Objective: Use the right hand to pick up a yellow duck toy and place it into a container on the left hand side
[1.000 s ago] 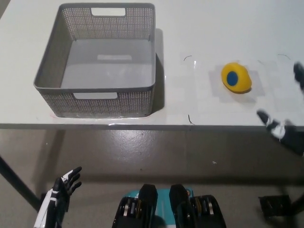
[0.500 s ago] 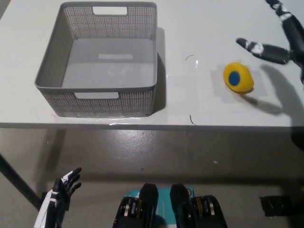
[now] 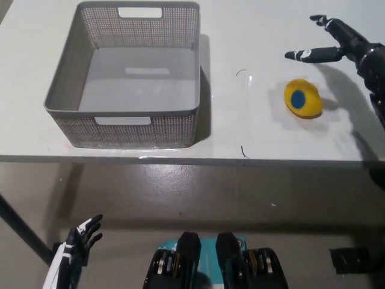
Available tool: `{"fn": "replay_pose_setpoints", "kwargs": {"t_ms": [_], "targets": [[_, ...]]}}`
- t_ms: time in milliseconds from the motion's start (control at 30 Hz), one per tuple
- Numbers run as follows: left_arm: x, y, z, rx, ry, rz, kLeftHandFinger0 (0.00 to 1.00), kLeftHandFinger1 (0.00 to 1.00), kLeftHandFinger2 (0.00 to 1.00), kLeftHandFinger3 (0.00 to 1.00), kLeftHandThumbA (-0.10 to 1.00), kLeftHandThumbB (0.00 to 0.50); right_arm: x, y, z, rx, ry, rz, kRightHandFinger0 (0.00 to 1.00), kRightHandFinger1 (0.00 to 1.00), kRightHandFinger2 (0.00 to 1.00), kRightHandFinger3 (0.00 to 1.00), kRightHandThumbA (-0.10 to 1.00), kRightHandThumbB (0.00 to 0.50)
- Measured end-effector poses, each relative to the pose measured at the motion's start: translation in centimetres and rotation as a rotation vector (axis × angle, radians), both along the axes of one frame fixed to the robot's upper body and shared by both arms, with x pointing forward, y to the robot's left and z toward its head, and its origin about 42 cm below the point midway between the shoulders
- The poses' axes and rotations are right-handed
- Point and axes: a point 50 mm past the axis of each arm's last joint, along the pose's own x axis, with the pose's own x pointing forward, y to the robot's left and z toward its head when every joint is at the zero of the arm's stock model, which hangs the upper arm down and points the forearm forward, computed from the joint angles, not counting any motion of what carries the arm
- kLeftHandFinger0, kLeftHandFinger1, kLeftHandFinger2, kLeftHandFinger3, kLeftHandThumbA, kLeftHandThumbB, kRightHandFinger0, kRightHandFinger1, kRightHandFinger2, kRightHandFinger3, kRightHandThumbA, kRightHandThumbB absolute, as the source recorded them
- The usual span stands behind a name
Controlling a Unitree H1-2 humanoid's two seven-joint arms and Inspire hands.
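Since a second ago the right hand has swung up from the near right edge of the table to the far right side, and it now hangs above the tabletop just beyond the duck, fingers spread apart and holding nothing. The duck and the basket lie where they did.

The white table fills the upper part of the view, its near edge running across the middle. On its left half stands the grey mesh basket, square, with a cut-out handle slot in the far wall and another in the near wall. Nothing lies inside it; only its pale floor shows.

The black right arm comes in along the right edge, casting a shadow on the table beside the toy.

The yellow duck toy rests on the right part of the table, well apart from the basket, a blue round patch facing up.

The white left hand rests low at the near left, below table level, fingers loosely apart and empty.
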Motion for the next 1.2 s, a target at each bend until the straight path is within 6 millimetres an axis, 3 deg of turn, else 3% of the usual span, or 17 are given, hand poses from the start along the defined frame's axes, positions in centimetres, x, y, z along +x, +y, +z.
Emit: {"fn": "replay_pose_setpoints", "kwargs": {"t_ms": [233,433,633,767,1200], "targets": [[0.0,0.5,0.1,0.012,-0.002,0.001,1.0,1.0,1.0,1.0,1.0,0.246,1.0,0.0,1.1,-0.121,0.068,-0.027,1.0,1.0,1.0,1.0,0.77,0.5],[0.0,0.6,0.3,0.016,-0.005,0.002,1.0,1.0,1.0,1.0,1.0,0.229,1.0,0.3,0.0,-0.176,0.101,-0.017,1.0,1.0,1.0,1.0,0.78,0.5],[0.0,0.7,0.3,0.017,-0.007,0.002,1.0,1.0,1.0,1.0,1.0,0.244,0.9,0.1,-0.3,-0.175,0.111,-0.007,1.0,1.0,1.0,1.0,0.8,0.5],[0.0,0.7,0.3,0.017,-0.007,0.001,1.0,1.0,1.0,1.0,1.0,0.228,0.9,0.2,-0.4,-0.172,0.126,0.003,1.0,1.0,1.0,1.0,0.75,0.5],[0.6,0.6,0.7,0.016,-0.024,-0.003,1.0,1.0,1.0,1.0,1.0,0.247,0.7,0.8,-1.4,-0.168,0.2,0.038,1.0,1.0,1.0,1.0,0.71,0.5]]}}
